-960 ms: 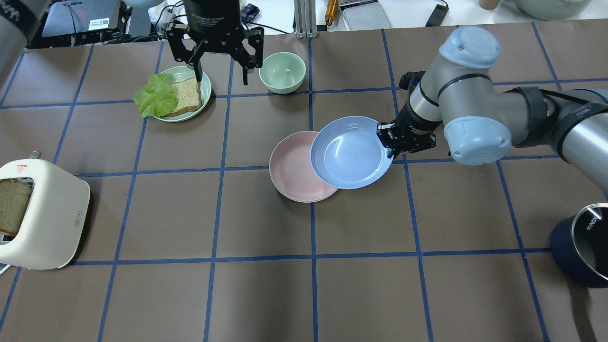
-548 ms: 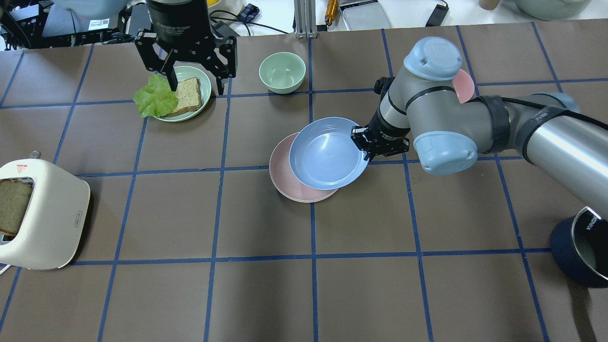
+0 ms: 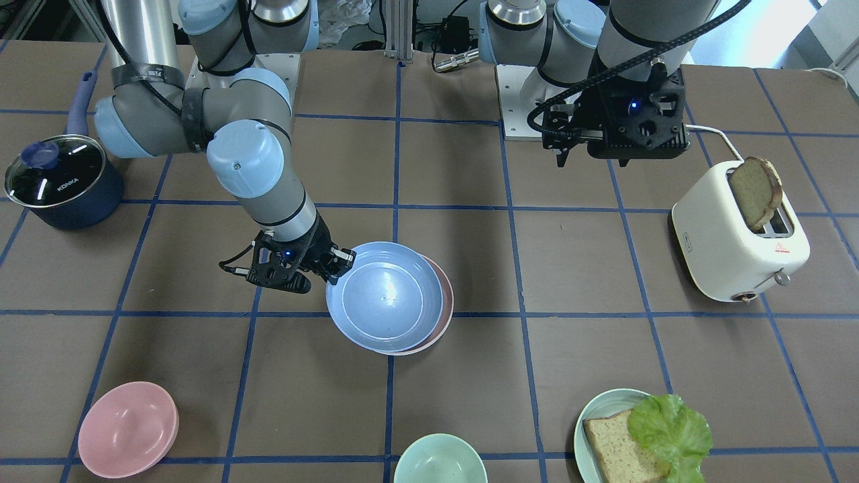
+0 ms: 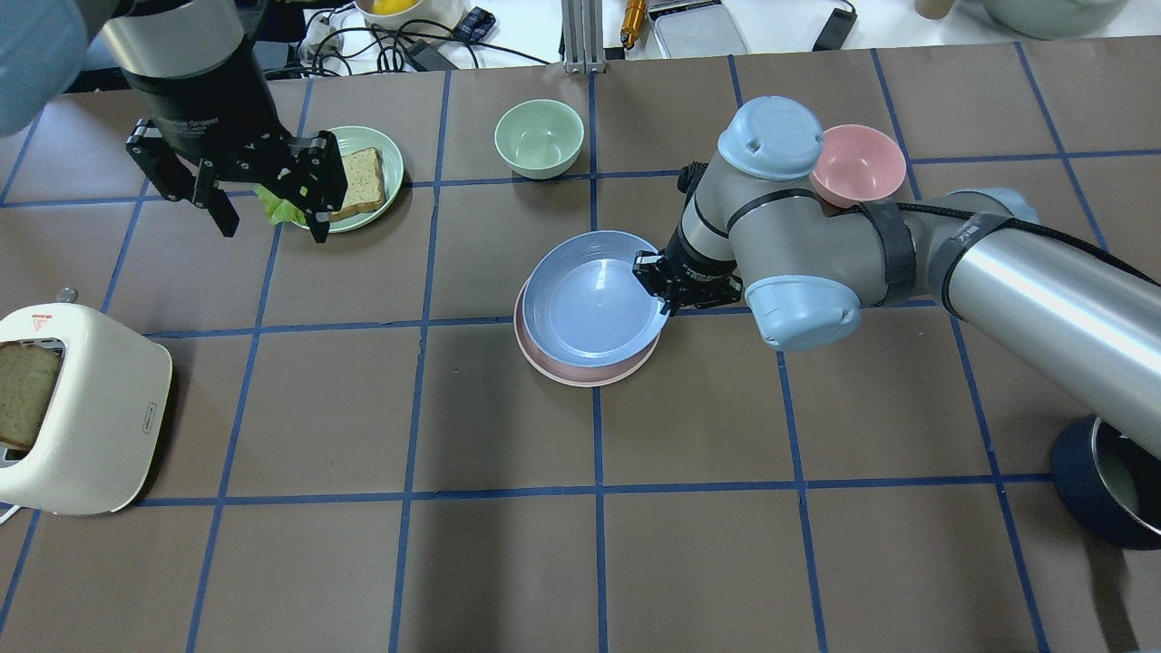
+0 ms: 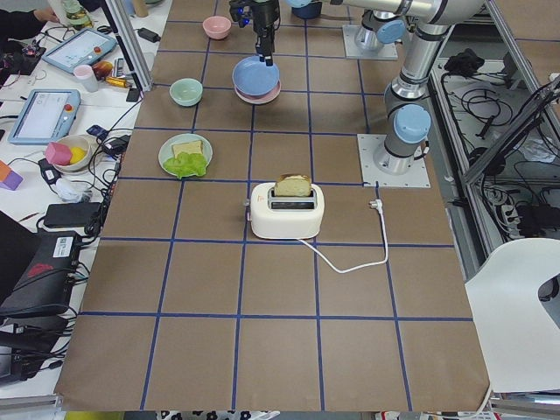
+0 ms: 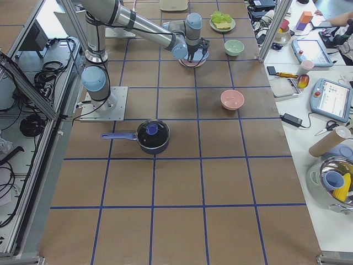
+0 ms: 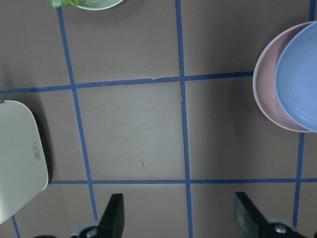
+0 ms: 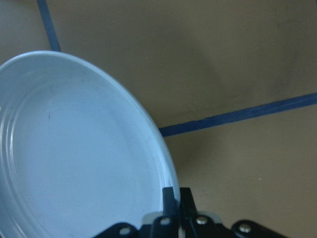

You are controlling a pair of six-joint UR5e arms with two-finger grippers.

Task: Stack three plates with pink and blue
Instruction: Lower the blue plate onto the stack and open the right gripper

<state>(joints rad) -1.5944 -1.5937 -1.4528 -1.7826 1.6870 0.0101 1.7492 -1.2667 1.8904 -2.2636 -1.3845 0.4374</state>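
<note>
Bearing KONKA on its lid, a dark pot sits by the right edge of the bench. Mid-bench the right gripper pinches the rim of the blue plate, which lies almost squarely over the pink plate. The left gripper hangs wide and empty high over the left half of the bench.

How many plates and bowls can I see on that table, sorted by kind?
Plates: 3 (blue plate, pink plate, green plate)
Bowls: 2 (green bowl, pink bowl)
Total: 5
</note>
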